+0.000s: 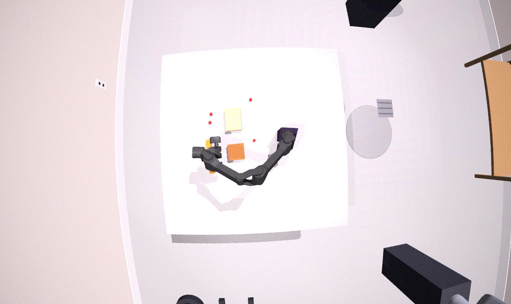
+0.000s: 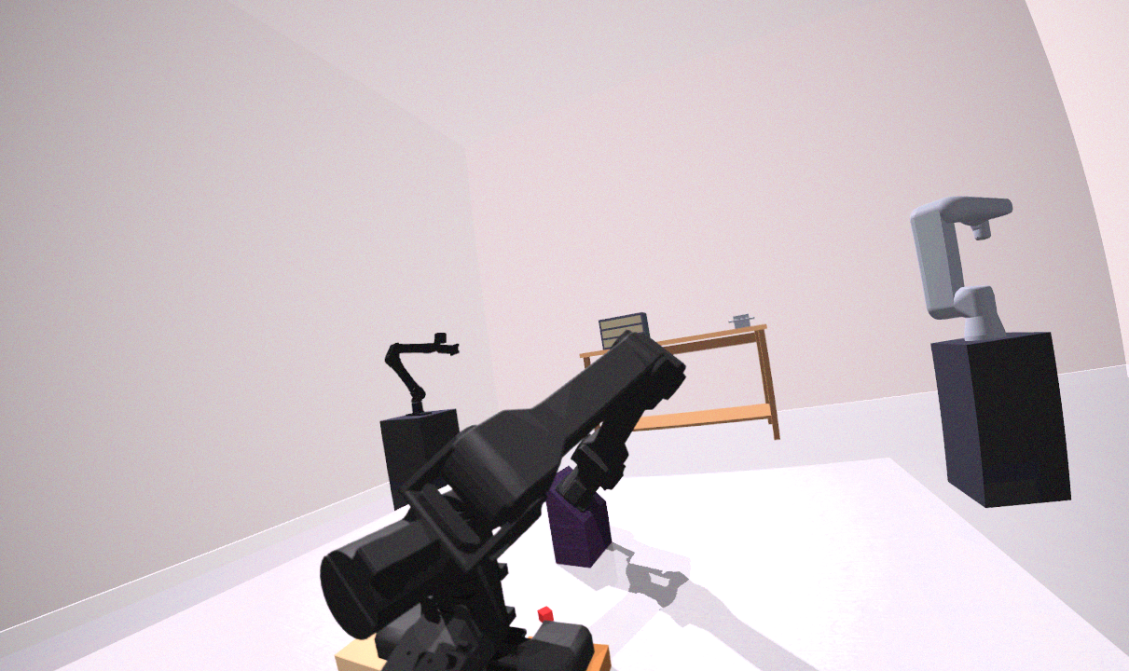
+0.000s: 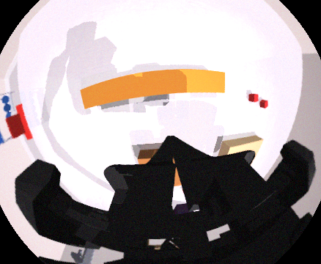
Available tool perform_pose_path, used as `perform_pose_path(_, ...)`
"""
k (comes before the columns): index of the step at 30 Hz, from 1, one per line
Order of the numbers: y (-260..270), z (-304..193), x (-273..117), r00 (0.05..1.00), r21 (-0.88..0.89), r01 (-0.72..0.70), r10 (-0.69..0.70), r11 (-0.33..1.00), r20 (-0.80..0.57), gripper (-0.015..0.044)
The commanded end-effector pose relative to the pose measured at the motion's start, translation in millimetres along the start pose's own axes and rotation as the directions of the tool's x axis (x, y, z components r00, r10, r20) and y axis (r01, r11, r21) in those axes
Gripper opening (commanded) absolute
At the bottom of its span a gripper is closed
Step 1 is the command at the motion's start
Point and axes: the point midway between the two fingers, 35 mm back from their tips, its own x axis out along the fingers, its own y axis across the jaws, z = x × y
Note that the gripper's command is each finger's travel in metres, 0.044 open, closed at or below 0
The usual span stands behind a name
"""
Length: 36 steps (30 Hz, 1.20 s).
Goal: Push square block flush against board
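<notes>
- Flat orange square block [image 1: 235, 152] lies apart from the long yellow-orange board [image 3: 151, 87]; the board is partly under our arm.
- Black gripper [image 3: 174, 163]: jaws together, holding nothing.
- We judge both stiff, light, slidey; push a flat side mid-face.

No text, label, brand, number or sign can be read anywhere in these views, on the table, the objects, the arm or the room
</notes>
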Motion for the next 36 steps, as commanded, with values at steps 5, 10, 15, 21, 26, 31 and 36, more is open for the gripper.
perform_pose_path(5,6.6,-4.6,-2.4,1.0,-0.088,0.0,0.0,0.996,0.001,0.0)
perform_pose_path(10,18.0,-14.6,-3.3,1.0,-0.258,0.0,0.0,0.966,0.0,0.0)
perform_pose_path(15,28.8,-25.1,-4.1,1.0,-0.421,-0.001,0.001,0.907,-0.001,0.0)
perform_pose_path(21,40.8,-38.5,-4.8,1.0,-0.599,-0.003,0.002,0.801,-0.002,0.0)
perform_pose_path(26,50.1,-50.1,-5.2,1.0,-0.728,-0.004,0.003,0.686,-0.003,0.0)
perform_pose_path(31,58.6,-62.2,-5.4,1.0,-0.835,-0.006,0.004,0.55,-0.004,0.0)
perform_pose_path(36,66.4,-74.7,-5.4,1.0,-0.917,-0.007,0.005,0.398,-0.005,0.0)
